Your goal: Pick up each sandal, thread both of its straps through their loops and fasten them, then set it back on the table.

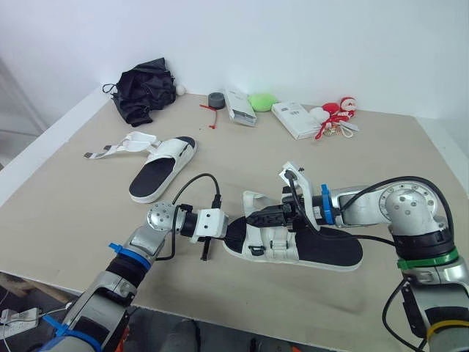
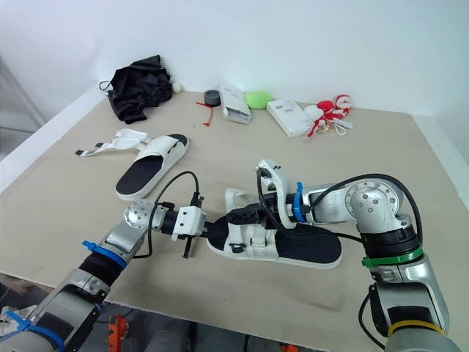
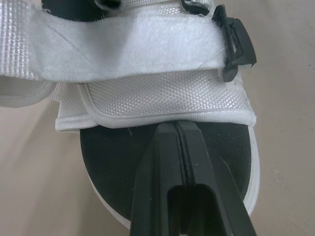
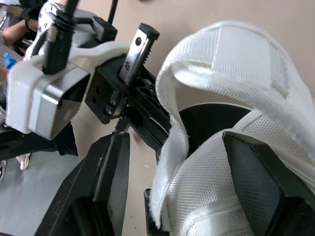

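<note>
The near sandal [image 1: 322, 249], with a black footbed and white straps, lies flat on the table in front of me. My left gripper [image 3: 178, 129] is shut at its toe end, fingertips over the footbed against the hem of the front strap [image 3: 147, 98]. A loose strap [image 3: 123, 51] with a black buckle [image 3: 235, 49] stands up behind it. My right gripper [image 4: 177, 142] reaches in from the heel side and is open, one finger on each side of the raised white strap [image 4: 221, 54]. The second sandal [image 1: 163, 167] lies far left with loose straps [image 1: 121, 147].
Along the table's far edge lie a black cloth [image 1: 145, 92], a grey tape roll [image 1: 216, 99], two white boxes [image 1: 239, 106] [image 1: 293, 119], a green object [image 1: 261, 101] and a red-and-white toy [image 1: 333, 117]. The table's front edge [image 1: 220, 315] is close below my arms.
</note>
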